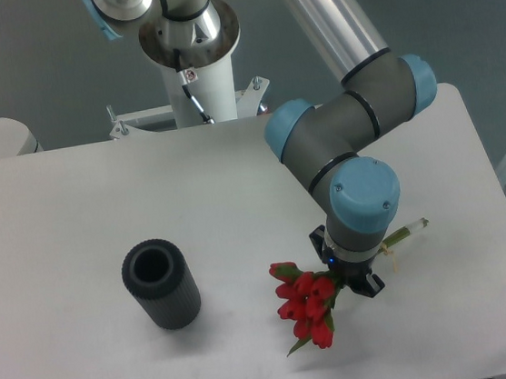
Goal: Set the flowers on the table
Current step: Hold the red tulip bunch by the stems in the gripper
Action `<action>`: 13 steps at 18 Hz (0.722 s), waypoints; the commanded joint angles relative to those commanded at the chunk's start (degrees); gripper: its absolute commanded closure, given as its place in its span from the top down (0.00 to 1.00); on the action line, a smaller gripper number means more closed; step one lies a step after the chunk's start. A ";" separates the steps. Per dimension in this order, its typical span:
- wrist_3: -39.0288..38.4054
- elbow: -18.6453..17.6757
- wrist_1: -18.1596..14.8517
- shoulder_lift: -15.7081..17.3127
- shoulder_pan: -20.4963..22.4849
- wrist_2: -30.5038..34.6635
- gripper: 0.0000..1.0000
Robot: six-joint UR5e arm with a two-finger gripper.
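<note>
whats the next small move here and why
Probably move the end effector over toward the vase. It holds the flowers by their stems close over a bare part of the table, apart from the vase, so release doesn't look due yet.

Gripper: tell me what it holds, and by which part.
The gripper holds the flowers by the stems, just behind the red buds; the stem ends stick out past it.

A dark grey ribbed vase [160, 284] stands upright on the left half of the table, mouth open to the camera, nearer the front edge than the back, while grey floor [28, 60] shows beyond the back edge.
</note>
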 joint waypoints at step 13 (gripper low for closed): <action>0.52 -4.82 0.00 3.77 0.09 -0.61 0.14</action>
